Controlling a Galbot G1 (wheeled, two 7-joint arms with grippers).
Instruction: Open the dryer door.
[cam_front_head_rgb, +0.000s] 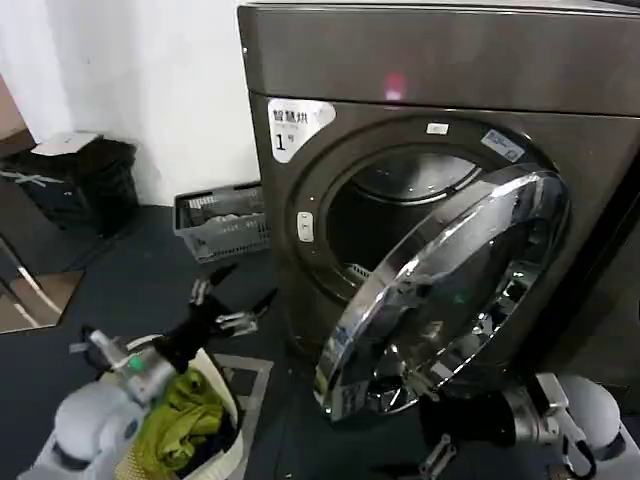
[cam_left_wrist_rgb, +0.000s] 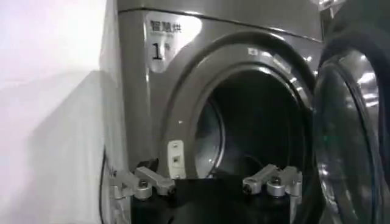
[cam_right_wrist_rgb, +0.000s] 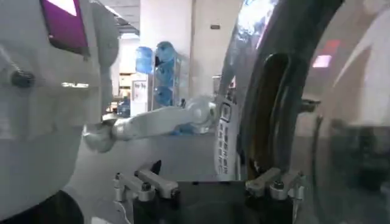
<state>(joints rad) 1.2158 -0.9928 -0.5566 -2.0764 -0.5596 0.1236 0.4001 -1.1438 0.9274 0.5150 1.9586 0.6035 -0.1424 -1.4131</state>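
On dark floor, dryer door (cam_front_head_rgb: 450, 290) ajar; left gripper (cam_front_head_rgb: 232, 296) jaws spread; right's jaws hidden.

A white sticker (cam_front_head_rgb: 296, 124) sits at the upper left corner of the dryer (cam_front_head_rgb: 450, 90) front and carries a line of Chinese characters, 智慧烘, with a large "1" under it. The left wrist view shows the same sticker (cam_left_wrist_rgb: 163, 33). A small label (cam_front_head_rgb: 501, 144) near the top of the door ring cannot be read.
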